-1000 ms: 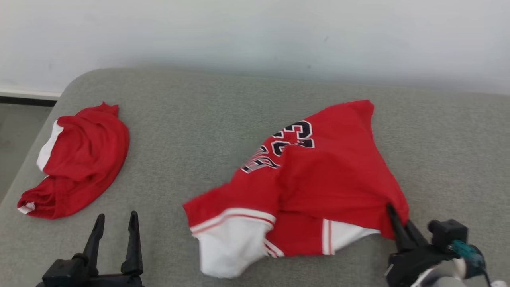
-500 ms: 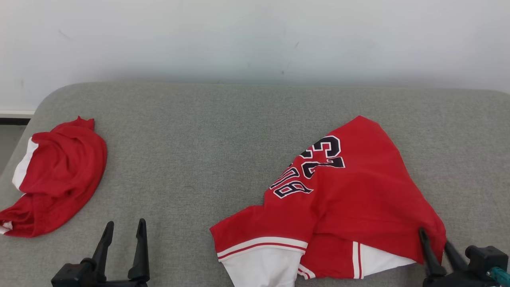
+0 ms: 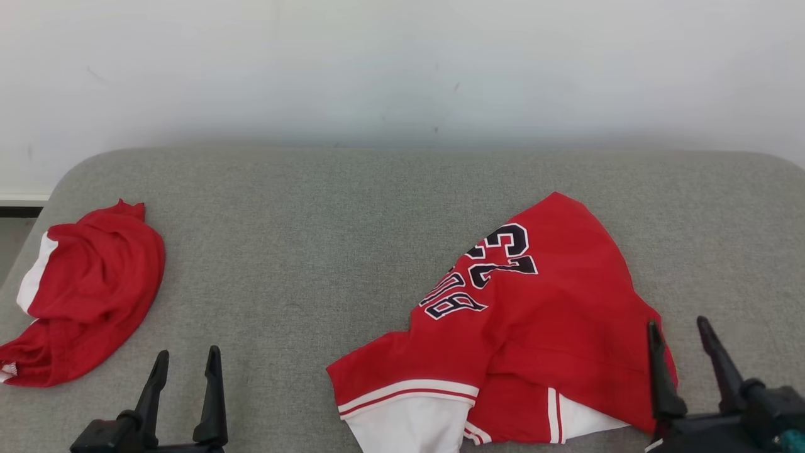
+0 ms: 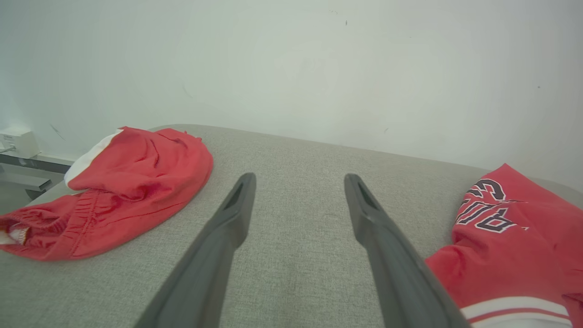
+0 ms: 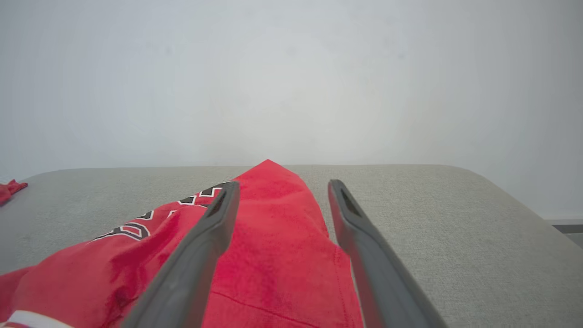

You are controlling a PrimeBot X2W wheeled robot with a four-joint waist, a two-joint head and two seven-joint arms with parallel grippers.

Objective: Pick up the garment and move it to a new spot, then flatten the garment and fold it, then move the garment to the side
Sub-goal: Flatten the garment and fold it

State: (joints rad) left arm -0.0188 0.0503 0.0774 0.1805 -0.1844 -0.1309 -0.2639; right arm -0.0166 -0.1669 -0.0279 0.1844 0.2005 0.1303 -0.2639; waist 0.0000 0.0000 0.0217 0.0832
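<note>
**Bits you cannot see all of**

The red jersey near the front right corner of the worktop runs off the bottom of the head view, so its white part is cut short. A fold hides some of its black print, but the number 23 can be read. One finger of the right pincer covers a bit of the jersey's right edge. The other red garment, by the worktop's left edge, is cut off at the picture's side. The bottom edge cuts off the low parts of the left pincer and the right one. A small pale box past the worktop's left edge is too blurry to tell.
</note>
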